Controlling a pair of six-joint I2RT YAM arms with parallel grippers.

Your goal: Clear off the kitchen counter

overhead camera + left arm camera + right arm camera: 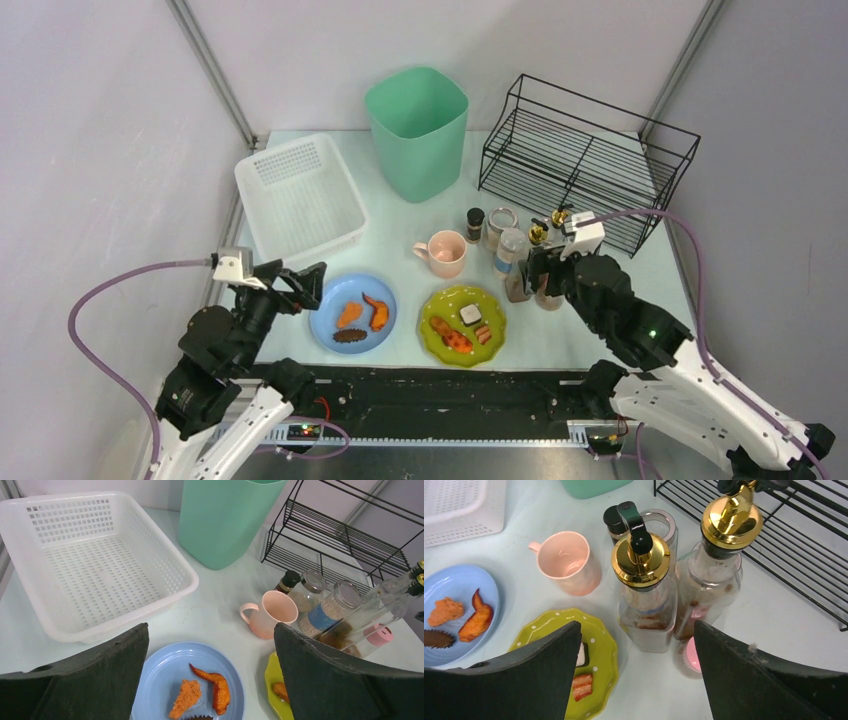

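Left gripper point(210, 630) and right gripper point(635, 630) gape empty. The right straddles a glass bottle point(646, 615) toward the counter's point(400, 235) right edge: likely slippery, breakable; grasp its body.

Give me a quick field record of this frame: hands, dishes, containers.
left hand: open, empty, beside the blue plate
right hand: open, empty, at the gold-topped bottles
plates: blue plate and green plate, both with food scraps
mug: pink, upright, empty
back row: white basket (empty), green bin, wire rack
surface: counter, nothing cleared yet
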